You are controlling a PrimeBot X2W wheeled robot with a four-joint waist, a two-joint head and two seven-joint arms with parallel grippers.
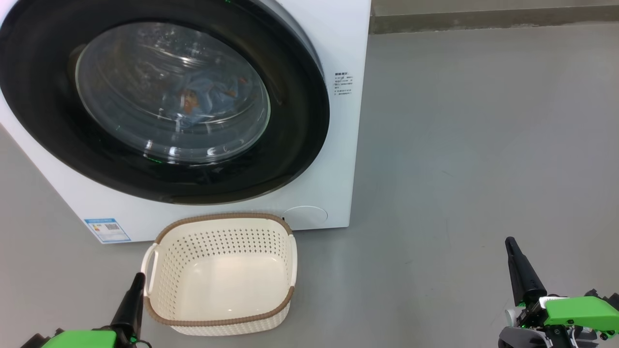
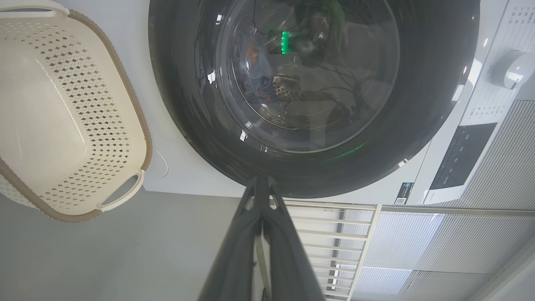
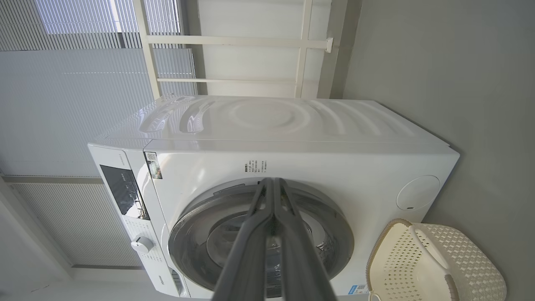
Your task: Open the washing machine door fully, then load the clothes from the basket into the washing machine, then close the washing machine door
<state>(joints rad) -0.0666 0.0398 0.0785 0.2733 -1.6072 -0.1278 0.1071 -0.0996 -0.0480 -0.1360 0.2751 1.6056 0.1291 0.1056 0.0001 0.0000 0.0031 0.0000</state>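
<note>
The white washing machine [image 1: 338, 145] stands ahead with its black-rimmed round door [image 1: 290, 145] shut against the front. Through the glass I see the light blue clothes [image 1: 208, 99] lying inside the drum. The cream basket [image 1: 222, 275] with a brown rim sits on the floor in front of the machine and holds nothing. My left gripper [image 1: 139, 276] is shut, low at the basket's left side, apart from it. My right gripper [image 1: 509, 240] is shut, out over the floor far to the right. In the wrist views both finger pairs are pressed together, left [image 2: 262, 179], right [image 3: 272, 180].
Grey floor [image 1: 483, 145] stretches to the right of the machine up to a wall base [image 1: 483, 19]. A control panel with a dial [image 2: 512, 69] is on the machine's front. White railings [image 2: 326, 234] and blinds are behind it.
</note>
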